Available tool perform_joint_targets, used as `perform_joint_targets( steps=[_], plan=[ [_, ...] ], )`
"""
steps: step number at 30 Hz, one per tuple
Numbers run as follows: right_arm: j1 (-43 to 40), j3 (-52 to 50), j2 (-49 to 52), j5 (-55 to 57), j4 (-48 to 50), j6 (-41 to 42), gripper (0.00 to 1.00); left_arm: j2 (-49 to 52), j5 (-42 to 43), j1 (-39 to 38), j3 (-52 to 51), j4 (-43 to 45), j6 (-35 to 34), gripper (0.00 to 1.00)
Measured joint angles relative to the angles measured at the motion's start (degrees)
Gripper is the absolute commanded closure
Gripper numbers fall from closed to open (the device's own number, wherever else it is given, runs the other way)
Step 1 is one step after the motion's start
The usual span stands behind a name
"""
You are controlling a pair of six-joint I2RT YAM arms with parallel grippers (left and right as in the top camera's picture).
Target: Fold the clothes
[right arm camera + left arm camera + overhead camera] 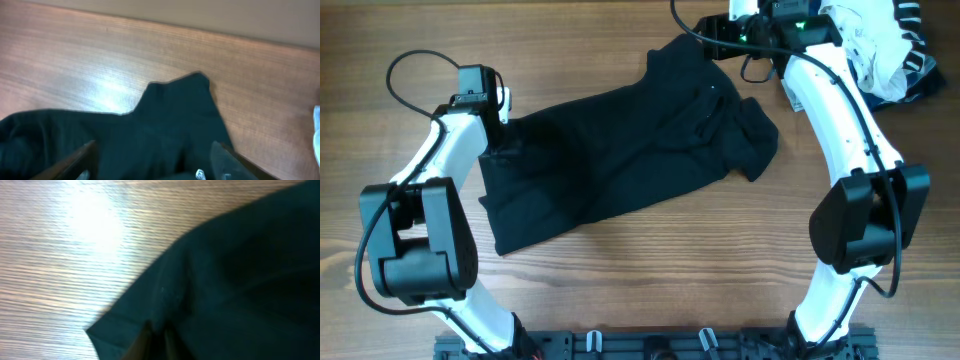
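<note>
**A:** What is closest to us?

**B:** Bare wooden table. Past it the black garment lies across the middle, spread loosely, with its right end bunched into soft folds. I'd judge that no fold has been made yet.

**A:** And the arms?

**B:** The left arm rises from the near edge, bends, and curls inward to the garment's left side. The left gripper sits low on the cloth near a hem corner. Its fingers are almost together, and a ridge of fabric seems to be pinched between them.

**A:** Why there?

**B:** Probably so that holding the corner lets that whole edge be lifted and carried across.

**A:** Farther back?

**B:** The right arm stretches to the far edge, where a point of fabric juts toward the back. The right gripper is over the cloth there with its jaws spread wide, holding nothing. It does not touch the cloth. My guess is that it is lining up on that far corner so both ends can move together.

**A:** Anything beyond?

**B:** In the far right corner there is a pile of other clothes, white and striped, lying apart from the black garment.
</note>
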Motion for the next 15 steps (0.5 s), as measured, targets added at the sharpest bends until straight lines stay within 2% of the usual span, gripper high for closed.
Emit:
perform_joint_targets(
  steps=[4,6,9,13,15],
  plan=[
    [0.1,0.0,0.0,0.0,3.9,0.8,0.47,0.0,-6.6,0.0,0.0,2.2,-1.8,0.96],
    [0.3,0.0,0.0,0.0,7.0,1.0,0.57,-0.7,-8.3,0.0,0.0,2.2,-3.3,0.96],
    [0.3,0.0,1.0,0.0,11.7,2.4,0.58,-4.6,-9.4,0.0,0.5,2.6,-4.8,0.96],
    [0.3,0.0,11.6,0.0,19.1,5.6,0.34,-6.1,-10.9,2.3,1.0,2.8,-11.4,0.96],
    [0.3,0.0,17.4,0.0,22.7,6.7,0.33,-6.1,-10.6,4.3,1.0,2.8,-14.6,0.96]
  ],
)
